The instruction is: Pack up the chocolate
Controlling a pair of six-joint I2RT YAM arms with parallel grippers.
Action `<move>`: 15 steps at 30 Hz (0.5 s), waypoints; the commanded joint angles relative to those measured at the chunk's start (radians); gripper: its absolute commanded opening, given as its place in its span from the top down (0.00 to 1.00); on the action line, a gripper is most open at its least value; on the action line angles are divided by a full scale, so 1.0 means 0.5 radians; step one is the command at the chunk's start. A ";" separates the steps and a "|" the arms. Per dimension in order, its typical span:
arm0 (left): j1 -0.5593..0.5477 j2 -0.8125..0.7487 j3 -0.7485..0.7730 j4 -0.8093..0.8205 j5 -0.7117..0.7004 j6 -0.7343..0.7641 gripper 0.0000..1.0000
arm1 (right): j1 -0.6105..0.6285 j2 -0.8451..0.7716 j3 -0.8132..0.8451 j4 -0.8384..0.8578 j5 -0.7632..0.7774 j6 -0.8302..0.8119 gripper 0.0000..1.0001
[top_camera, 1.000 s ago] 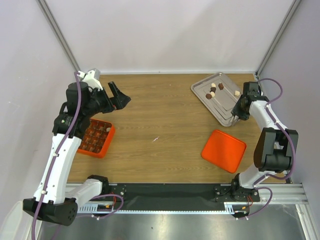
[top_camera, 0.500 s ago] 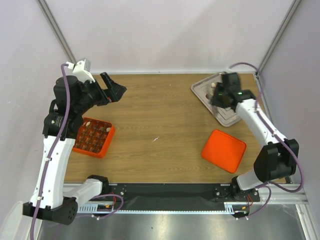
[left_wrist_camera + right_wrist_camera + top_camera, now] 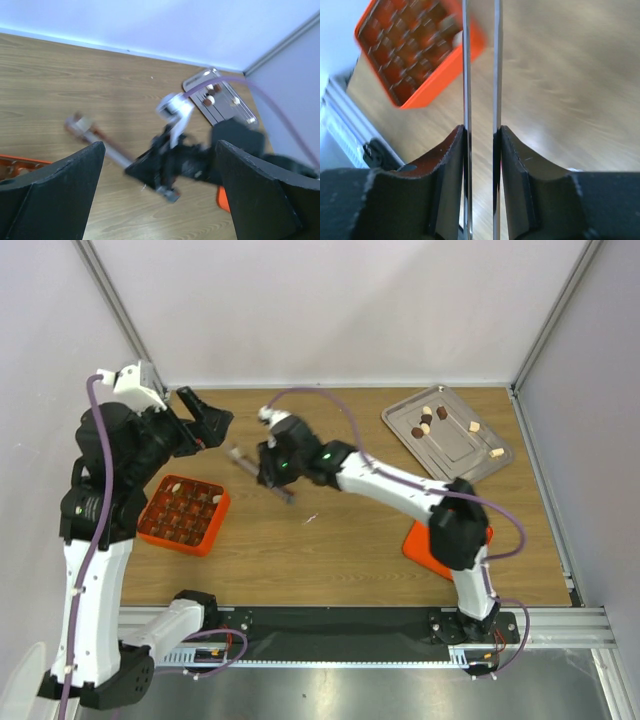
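Several chocolate pieces (image 3: pixel 425 421), dark brown and cream-white, lie on the metal tray (image 3: pixel 465 453) at the back right; they also show blurred in the left wrist view (image 3: pixel 209 99). My right gripper (image 3: pixel 273 468) reaches across to the left middle and is shut on the thin metal tongs (image 3: pixel 241 457), whose two blades run up between my fingers (image 3: pixel 466 75). The tongs' far tip looks brownish but is too blurred to tell. The orange gridded box (image 3: pixel 186 515), mostly empty but for a couple of pale pieces, lies beyond the tongs (image 3: pixel 415 50). My left gripper (image 3: pixel 205 420) is open and empty, raised above the table's back left (image 3: pixel 157 200).
An orange lid (image 3: pixel 447 540) lies flat at the front right, next to the right arm's elbow. The right arm (image 3: pixel 390 480) stretches across the middle of the table. Pale walls close the back and sides.
My right arm has swung from the tray at the back right across to the left middle, tongs in its grip. My left arm has drawn back and to the left.
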 commanded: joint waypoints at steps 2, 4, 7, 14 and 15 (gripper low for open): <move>0.012 -0.065 0.054 -0.061 -0.195 0.059 0.00 | 0.233 0.250 0.424 -0.030 -0.081 -0.175 0.64; 0.012 -0.065 0.029 -0.067 -0.217 0.053 0.00 | 0.279 0.312 0.498 -0.089 -0.075 -0.209 0.64; 0.012 -0.062 0.011 -0.070 -0.250 0.047 0.00 | 0.332 0.349 0.517 -0.104 -0.074 -0.243 0.64; 0.012 -0.050 0.014 -0.070 -0.269 0.053 0.00 | 0.347 0.340 0.342 0.000 -0.173 -0.203 0.64; 0.012 -0.047 0.014 -0.070 -0.269 0.053 0.00 | 0.347 0.346 0.339 -0.012 -0.170 -0.203 0.64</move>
